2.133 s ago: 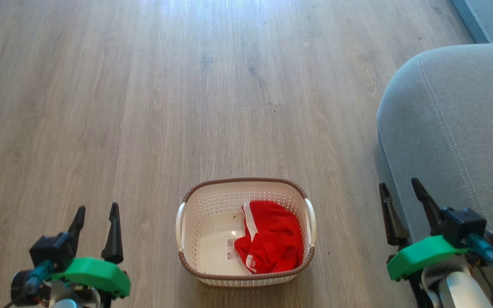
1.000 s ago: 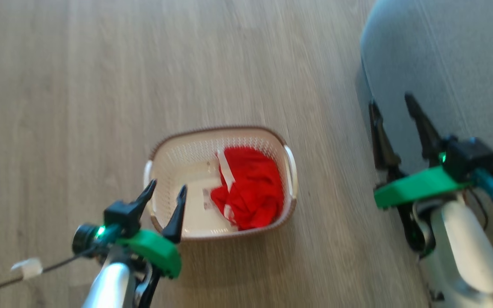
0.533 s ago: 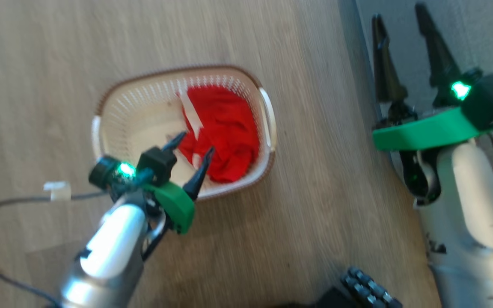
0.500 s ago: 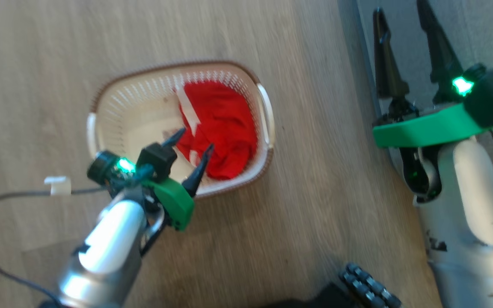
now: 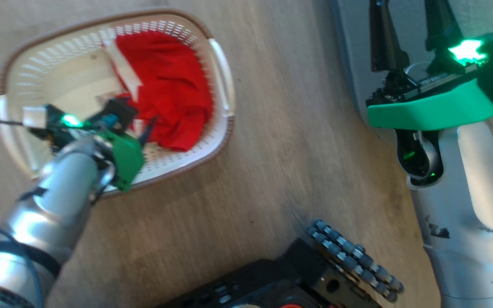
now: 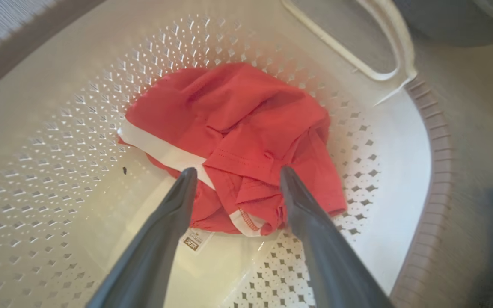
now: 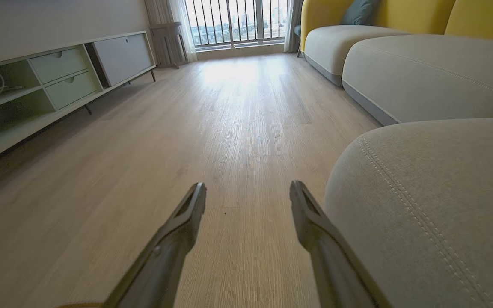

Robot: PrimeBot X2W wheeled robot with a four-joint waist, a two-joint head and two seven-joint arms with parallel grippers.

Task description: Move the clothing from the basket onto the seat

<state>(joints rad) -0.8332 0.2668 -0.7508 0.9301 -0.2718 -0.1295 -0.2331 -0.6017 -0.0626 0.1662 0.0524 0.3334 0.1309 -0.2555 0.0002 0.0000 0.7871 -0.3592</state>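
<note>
The left end effector [image 6: 236, 170], fingers spread, is inside the basket [image 6: 439, 141], the red garment [image 6: 238, 111] bunched just ahead of its tips. It should sink into the thick central folds before pinching. The right end effector [image 7: 248, 186], spread too, hangs beside the seat [image 7: 435, 192].

Head camera looks steeply down on the basket [image 5: 58, 60]; left wrist camera, close inside it, shares the red garment [image 6: 238, 115]; right wrist camera faces low along the floor [image 7: 229, 128] beside the seat [image 7: 435, 192].
</note>
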